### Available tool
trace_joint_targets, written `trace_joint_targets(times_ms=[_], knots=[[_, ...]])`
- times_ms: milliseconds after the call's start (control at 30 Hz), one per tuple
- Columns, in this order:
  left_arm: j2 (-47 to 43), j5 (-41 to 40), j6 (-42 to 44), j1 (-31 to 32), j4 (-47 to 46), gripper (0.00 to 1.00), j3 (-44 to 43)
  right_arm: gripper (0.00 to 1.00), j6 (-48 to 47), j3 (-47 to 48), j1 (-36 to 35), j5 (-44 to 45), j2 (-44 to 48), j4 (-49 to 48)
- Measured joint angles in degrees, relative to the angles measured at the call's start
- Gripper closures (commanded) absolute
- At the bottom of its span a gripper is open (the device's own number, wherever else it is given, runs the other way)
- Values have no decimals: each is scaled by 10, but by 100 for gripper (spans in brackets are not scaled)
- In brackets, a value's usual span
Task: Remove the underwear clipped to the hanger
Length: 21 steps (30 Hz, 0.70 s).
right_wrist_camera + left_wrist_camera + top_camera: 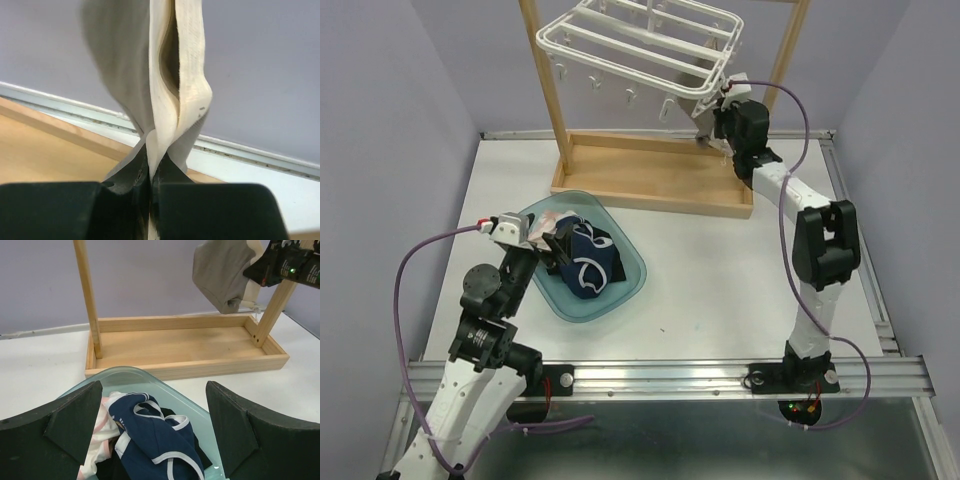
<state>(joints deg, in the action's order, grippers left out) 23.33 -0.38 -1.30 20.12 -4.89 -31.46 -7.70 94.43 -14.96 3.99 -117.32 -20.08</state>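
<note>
The white hanger (640,45) hangs from the wooden stand (650,180) at the back. A beige piece of underwear (220,272) still hangs from its right corner. My right gripper (713,125) is shut on that beige underwear (175,75), pinching its lower edge between the fingers (135,175). My left gripper (552,245) is open and empty, well above a clear teal bowl (625,290). The bowl holds navy blue underwear (155,435) with white trim, a pale pink-white piece (102,440) and a black piece.
The stand's tray base (185,347) lies just beyond the bowl (192,407). Its two upright posts (87,295) rise at the tray's ends. Purple walls close in the table (720,270) at the back and sides.
</note>
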Motion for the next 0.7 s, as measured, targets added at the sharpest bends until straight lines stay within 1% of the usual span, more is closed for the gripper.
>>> trace_joint_targets(times_ms=[167,400,567,700], knots=[[-13,20,0,0,-2,4,0,99,16,-74,0,-29,122,5],[-14,84,-14,0,-24,4,2,99,52,-165,0,-86,265,25],[-3,142,-38,0,-54,4,4,99,61,-221,0,-139,343,58],[22,191,-72,0,-88,5,4,99,61,-232,0,-202,388,102]])
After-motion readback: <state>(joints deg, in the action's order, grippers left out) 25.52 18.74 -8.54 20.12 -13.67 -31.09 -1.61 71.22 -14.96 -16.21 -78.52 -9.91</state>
